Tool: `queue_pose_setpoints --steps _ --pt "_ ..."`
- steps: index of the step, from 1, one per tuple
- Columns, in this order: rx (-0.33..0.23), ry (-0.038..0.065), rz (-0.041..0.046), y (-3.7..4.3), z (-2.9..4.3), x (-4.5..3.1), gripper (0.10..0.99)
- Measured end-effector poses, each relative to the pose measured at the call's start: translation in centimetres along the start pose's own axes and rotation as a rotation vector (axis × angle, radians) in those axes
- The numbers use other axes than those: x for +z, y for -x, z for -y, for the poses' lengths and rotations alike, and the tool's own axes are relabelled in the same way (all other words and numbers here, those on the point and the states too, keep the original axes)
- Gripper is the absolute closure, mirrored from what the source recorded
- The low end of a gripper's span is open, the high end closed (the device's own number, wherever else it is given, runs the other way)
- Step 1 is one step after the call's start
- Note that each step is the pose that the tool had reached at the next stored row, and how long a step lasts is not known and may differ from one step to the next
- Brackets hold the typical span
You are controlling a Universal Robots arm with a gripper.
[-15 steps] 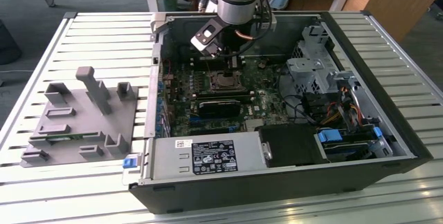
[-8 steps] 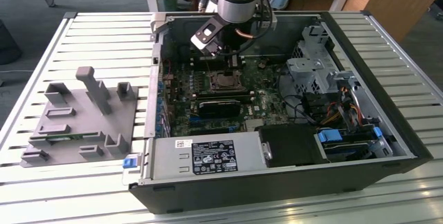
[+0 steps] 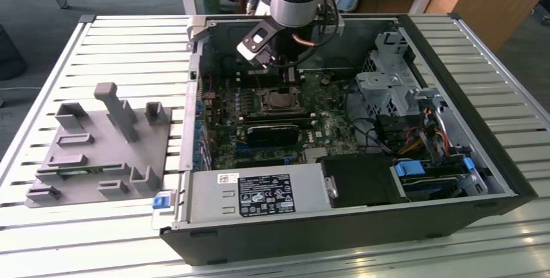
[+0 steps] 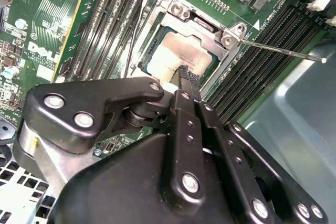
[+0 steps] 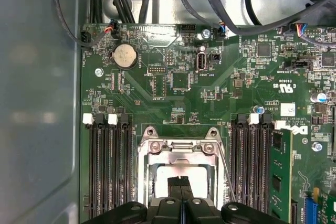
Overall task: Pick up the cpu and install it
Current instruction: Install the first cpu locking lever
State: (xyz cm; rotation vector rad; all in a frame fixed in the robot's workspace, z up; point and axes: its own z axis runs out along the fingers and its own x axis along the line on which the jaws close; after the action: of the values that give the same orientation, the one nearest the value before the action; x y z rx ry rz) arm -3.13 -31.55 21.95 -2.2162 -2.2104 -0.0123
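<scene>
— So, biggest first: where does everything sit?

— An open computer case lies on its side on the slatted desk, with the motherboard facing up and the arm reaching down into it. In both wrist views the cpu socket frame lies between banks of memory slots.

— And the cpu?

— The cpu appears to lie flat inside the socket, its pale metal top showing within the frame.

— What is the tool doing?

— The tool hangs right over the chip with its fingertips pressed together, nothing between them. Whether the tips touch the lid cannot be told.

— How would the chip handle?

— Likely light, stiff and thin, with a smooth, slippery top and a delicate underside. The two opposite edges of the rim look like the safe place to grip, keeping it level.
</scene>
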Motion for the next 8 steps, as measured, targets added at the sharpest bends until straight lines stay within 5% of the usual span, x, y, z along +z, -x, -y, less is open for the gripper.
queue_pose_setpoints --steps 8 --pt "0.0 0.0 -0.0002 -0.01 0.0 -0.31 0.98"
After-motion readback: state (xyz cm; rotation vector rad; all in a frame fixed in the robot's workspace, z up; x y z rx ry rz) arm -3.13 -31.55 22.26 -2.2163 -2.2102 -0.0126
